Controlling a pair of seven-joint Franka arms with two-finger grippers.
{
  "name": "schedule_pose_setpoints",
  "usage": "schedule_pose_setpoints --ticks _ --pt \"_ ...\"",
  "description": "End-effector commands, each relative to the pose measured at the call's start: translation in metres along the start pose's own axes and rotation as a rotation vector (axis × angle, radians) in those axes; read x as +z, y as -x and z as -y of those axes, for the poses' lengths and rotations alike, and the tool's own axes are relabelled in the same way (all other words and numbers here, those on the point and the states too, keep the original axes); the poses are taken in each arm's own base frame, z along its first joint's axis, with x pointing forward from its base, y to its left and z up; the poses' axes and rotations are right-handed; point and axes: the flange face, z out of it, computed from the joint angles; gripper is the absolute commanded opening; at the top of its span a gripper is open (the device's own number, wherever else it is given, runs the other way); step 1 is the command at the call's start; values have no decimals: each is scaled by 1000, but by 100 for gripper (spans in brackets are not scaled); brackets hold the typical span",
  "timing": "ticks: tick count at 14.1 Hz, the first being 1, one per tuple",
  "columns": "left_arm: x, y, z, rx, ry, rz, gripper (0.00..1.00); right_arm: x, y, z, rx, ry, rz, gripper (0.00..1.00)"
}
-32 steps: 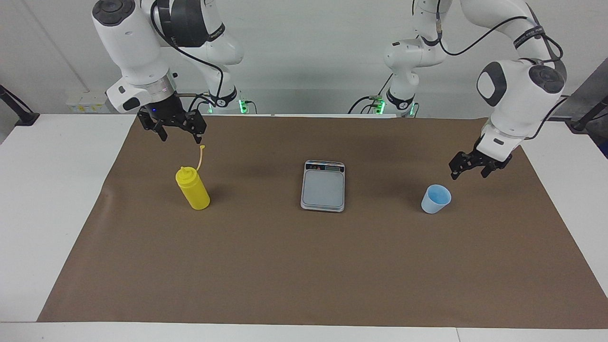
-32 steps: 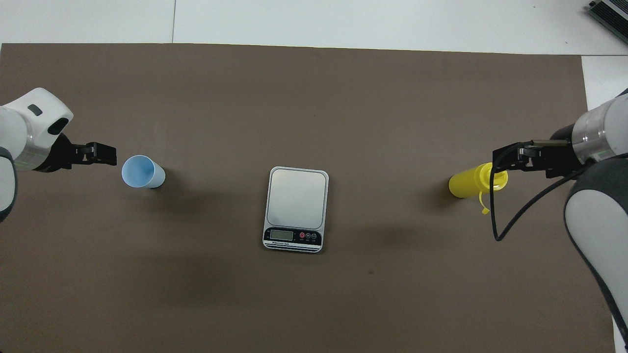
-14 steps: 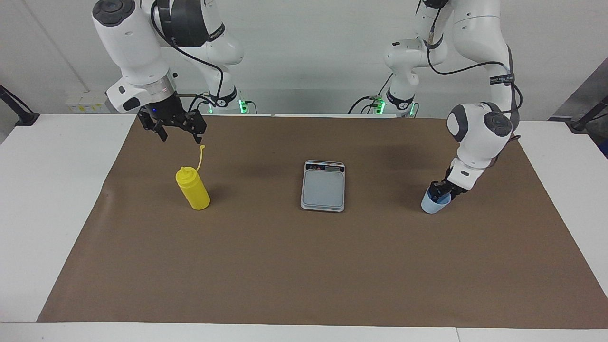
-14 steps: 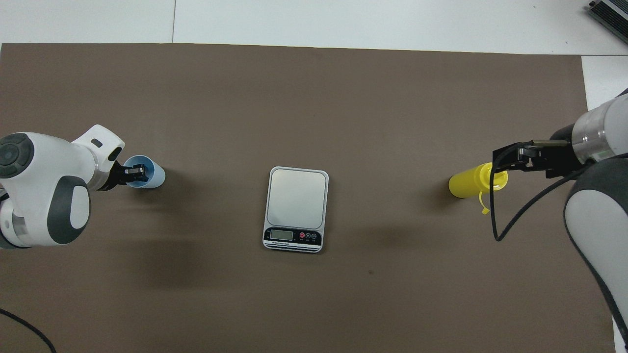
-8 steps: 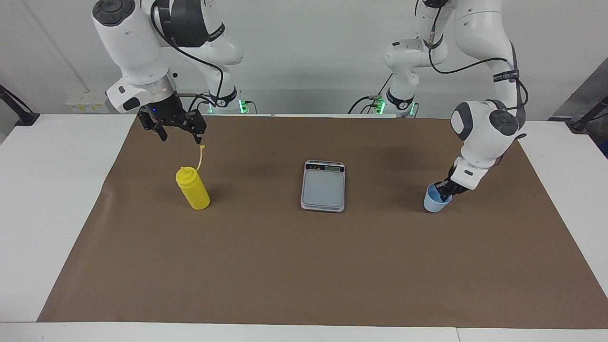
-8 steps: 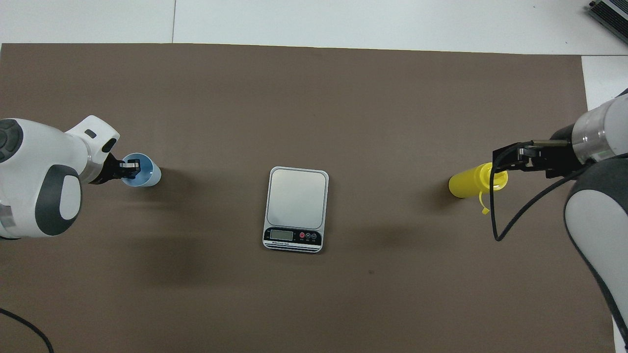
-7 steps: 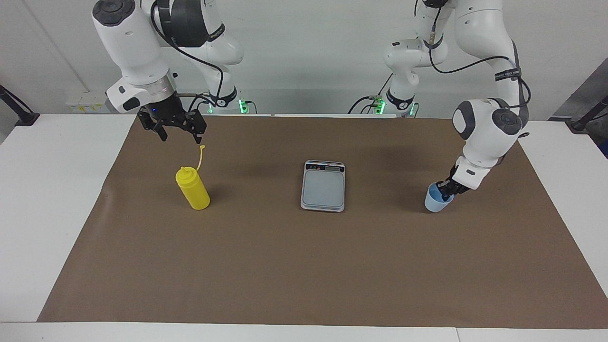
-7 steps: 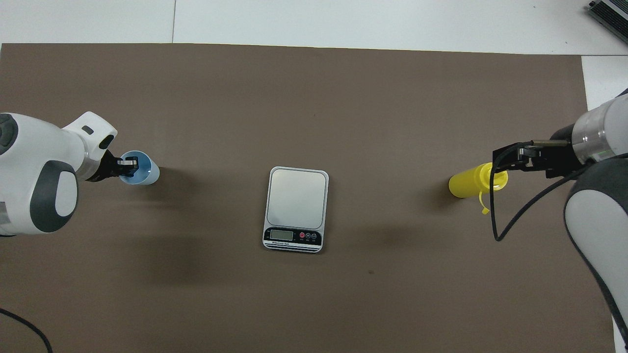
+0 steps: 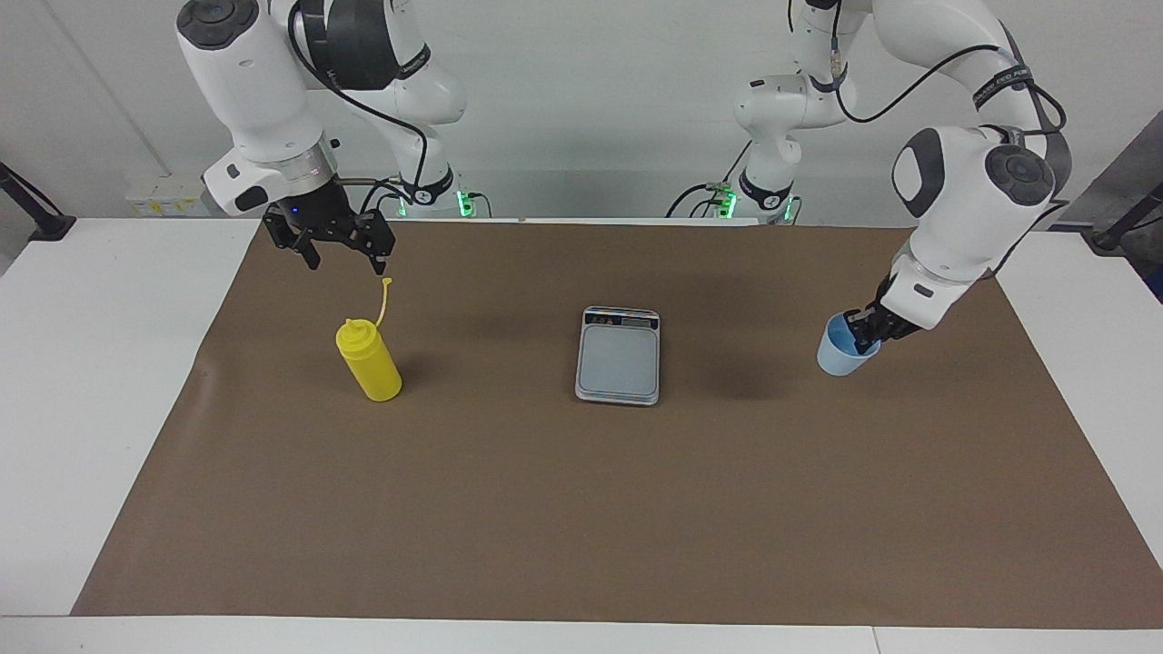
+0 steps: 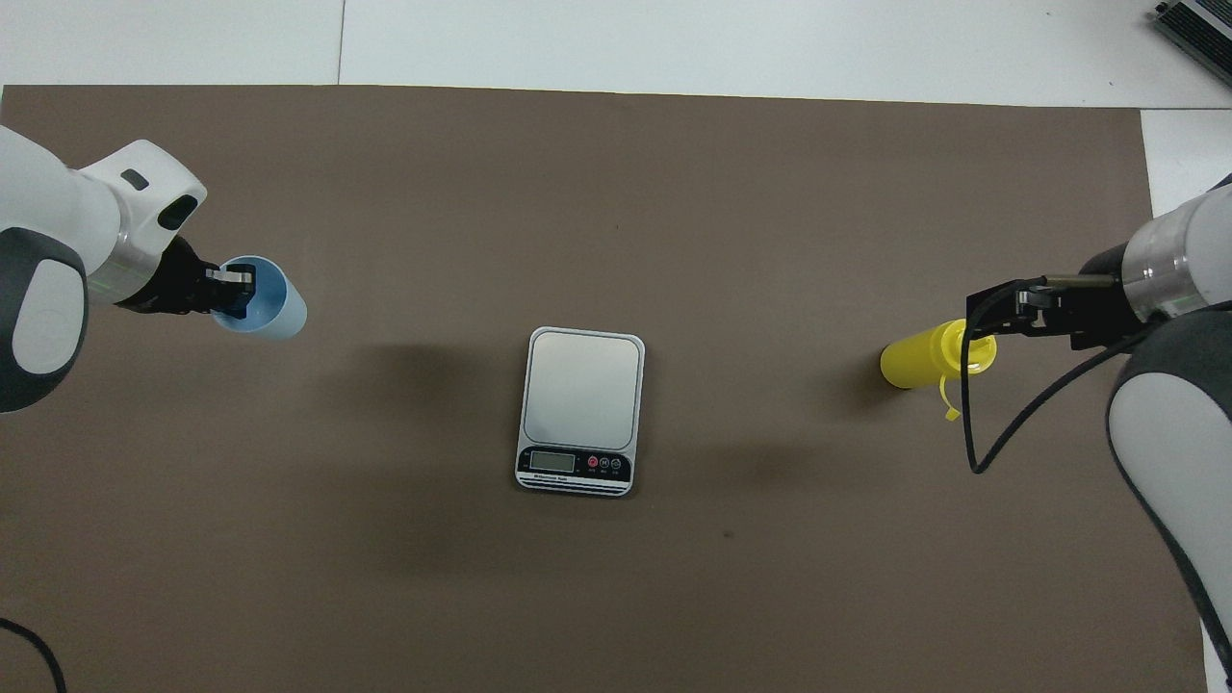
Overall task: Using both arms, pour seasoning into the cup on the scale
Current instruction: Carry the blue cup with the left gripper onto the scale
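The pale blue cup [image 9: 840, 350] [image 10: 274, 308] hangs slightly tilted above the brown mat, toward the left arm's end of the table. My left gripper [image 9: 859, 331] [image 10: 236, 289] is shut on its rim, one finger inside the cup. The silver-grey scale [image 9: 618, 359] [image 10: 582, 390] lies flat in the middle with a bare plate. The yellow seasoning bottle [image 9: 368, 361] [image 10: 919, 356] stands upright toward the right arm's end, its cap strap sticking up. My right gripper [image 9: 347, 263] [image 10: 991, 313] waits open in the air over the strap, touching nothing.
A brown mat [image 9: 581, 509] covers most of the white table [image 9: 91, 363]. A dark device [image 10: 1193, 24] pokes in at the table's corner farthest from the robots, at the right arm's end.
The left gripper closed on the cup's rim and has lifted it off the mat. The right arm, bottle and scale have not moved.
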Motion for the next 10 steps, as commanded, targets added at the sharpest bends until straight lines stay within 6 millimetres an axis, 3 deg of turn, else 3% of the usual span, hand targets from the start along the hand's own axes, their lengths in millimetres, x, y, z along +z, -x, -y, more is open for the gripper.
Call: schedule_pose_setpoints --ticks 1,5,8,10 --pt "-4 11 -57 20 0 6 0 -1 6 -1 -17 0 -11 100" --pt "13 40 -154 11 37 -32 0 -1 6 -1 -17 0 -11 100" --pt "31 59 -209 -3 81 -72 0 -1 6 -1 -17 0 -11 100" --pt "47 72 -233 5 90 -77 0 -1 6 -1 -17 0 -11 100"
